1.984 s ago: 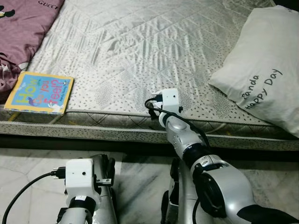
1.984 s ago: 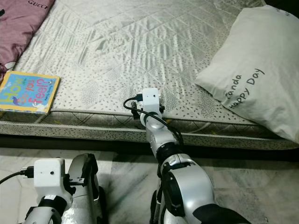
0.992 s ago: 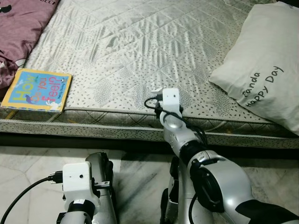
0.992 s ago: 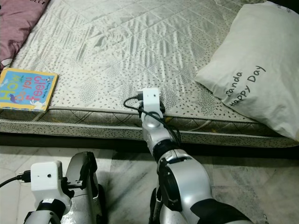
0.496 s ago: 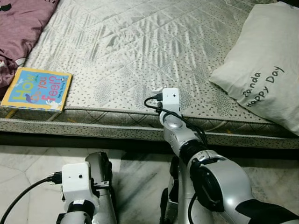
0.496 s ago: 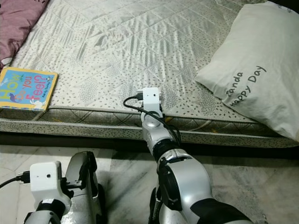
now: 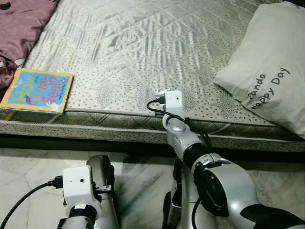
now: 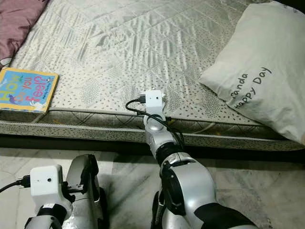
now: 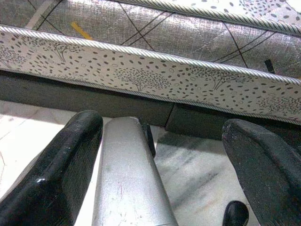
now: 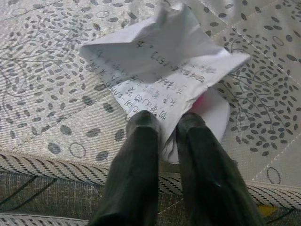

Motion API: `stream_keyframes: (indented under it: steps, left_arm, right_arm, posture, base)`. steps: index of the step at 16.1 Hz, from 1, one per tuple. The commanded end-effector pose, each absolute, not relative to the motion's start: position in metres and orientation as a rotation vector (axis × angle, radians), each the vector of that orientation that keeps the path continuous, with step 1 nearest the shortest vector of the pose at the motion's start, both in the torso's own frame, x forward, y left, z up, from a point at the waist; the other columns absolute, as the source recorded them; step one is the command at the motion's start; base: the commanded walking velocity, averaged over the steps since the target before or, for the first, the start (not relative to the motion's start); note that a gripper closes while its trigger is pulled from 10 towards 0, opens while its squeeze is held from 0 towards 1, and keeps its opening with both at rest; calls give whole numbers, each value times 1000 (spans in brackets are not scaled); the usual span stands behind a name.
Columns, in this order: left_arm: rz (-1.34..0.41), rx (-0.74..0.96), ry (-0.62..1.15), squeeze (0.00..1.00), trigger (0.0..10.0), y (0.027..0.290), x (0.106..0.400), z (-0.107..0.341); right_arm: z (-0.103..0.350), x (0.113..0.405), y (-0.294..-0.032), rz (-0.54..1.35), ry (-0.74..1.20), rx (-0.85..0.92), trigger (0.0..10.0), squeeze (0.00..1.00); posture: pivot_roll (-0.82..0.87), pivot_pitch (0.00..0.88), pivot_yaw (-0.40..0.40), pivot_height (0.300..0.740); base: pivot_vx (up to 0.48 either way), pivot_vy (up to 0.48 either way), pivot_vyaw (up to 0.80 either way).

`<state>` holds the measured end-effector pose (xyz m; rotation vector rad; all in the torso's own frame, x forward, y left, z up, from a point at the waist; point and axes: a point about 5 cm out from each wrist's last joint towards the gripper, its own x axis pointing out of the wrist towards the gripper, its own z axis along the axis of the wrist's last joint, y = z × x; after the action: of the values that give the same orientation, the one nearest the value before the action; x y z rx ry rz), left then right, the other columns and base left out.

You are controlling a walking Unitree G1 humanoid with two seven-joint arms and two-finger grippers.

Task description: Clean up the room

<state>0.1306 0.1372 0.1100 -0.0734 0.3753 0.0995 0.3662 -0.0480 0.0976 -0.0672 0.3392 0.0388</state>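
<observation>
The right hand (image 10: pixel 164 127) reaches over the mattress (image 7: pixel 143 43) edge, fingers pinched tight on a crumpled handwritten paper (image 10: pixel 160 61), likely litter. The left hand (image 9: pixel 155 155) hangs spread wide, empty.

The pillow (image 7: pixel 269 67) is running off the frame at 3 o'clock, and the pink blanket (image 7: pixel 19 28) is leaving it at 10 o'clock. The right gripper (image 10: pixel 167 123) is covering the near edge of the crumpled paper (image 10: pixel 164 70); its handwriting is staying too small to read.
</observation>
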Motion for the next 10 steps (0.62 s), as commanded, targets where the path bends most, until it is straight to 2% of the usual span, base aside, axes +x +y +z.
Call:
stream_keyframes:
  steps: [1,6,10]
  left_arm:
    - [121,-74,382,0,10000,140,128,111]
    - [124,-71,368,0,10000,141,135,110]
    - [112,-55,301,0,10000,145,160,110]
  right_arm:
    - [92,354,-16,119,378,-41,0,0]
    - [94,356,-19,117,370,-47,0,0]
    - [110,368,-31,128,295,-22,0,0]
  posture:
    - [214,259,-97,545]
    - [209,243,-99,545]
    - [163,154,-93,545]
  base:
    - [0,0,0]
    - [0,0,0]
    - [0,0,0]
